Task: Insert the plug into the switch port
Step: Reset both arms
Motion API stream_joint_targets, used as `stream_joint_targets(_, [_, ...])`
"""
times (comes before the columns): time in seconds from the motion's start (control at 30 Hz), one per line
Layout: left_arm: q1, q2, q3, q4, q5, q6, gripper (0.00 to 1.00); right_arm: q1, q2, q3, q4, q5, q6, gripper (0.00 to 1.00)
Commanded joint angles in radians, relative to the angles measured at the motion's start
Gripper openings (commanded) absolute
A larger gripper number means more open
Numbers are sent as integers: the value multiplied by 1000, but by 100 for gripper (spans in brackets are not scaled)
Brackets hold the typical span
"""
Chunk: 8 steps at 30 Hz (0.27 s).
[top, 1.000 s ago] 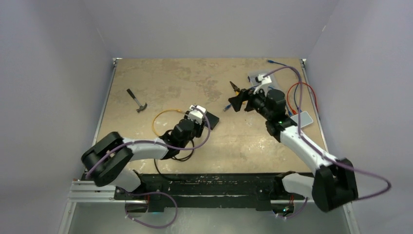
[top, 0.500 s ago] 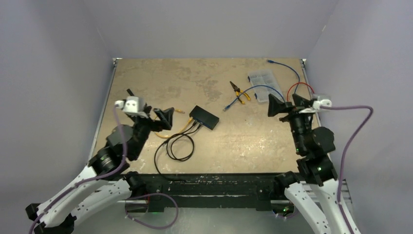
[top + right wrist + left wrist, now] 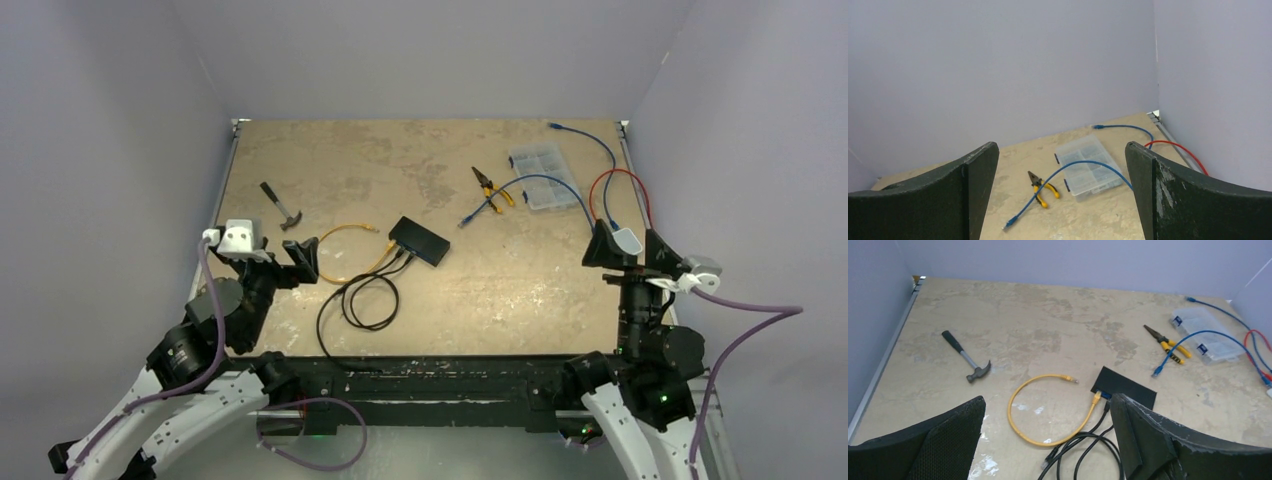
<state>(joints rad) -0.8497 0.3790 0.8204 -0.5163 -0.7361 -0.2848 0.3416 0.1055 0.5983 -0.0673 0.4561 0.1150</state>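
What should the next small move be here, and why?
Probably just park both arms: the yellow plug looks seated in the switch, and the left claw and right claw are open, empty and well clear of it.

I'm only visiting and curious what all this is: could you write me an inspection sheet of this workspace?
Surface: mottled beige table, worn patches.
Job's things: black switch; yellow cable, one plug at the switch's ports, apparently seated, other end free.
Clutter: hammer, pliers, clear compartment box.
Pincers: left pincer open, empty; right pincer open, empty.
Cables: black cables looped from the switch; blue cable arching over the box; red cable near the right wall.
Surroundings: plain lilac walls.
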Motion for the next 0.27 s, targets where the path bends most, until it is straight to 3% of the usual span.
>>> stream_joint_targets(0.0, [46,-7,-30,-26,-21,45,94,4,-3,-32,63,36,-34,99])
stream_joint_targets(0.23, [186,-19,-67,26,79,87,95,5,-3,-46,82,22,-38,99])
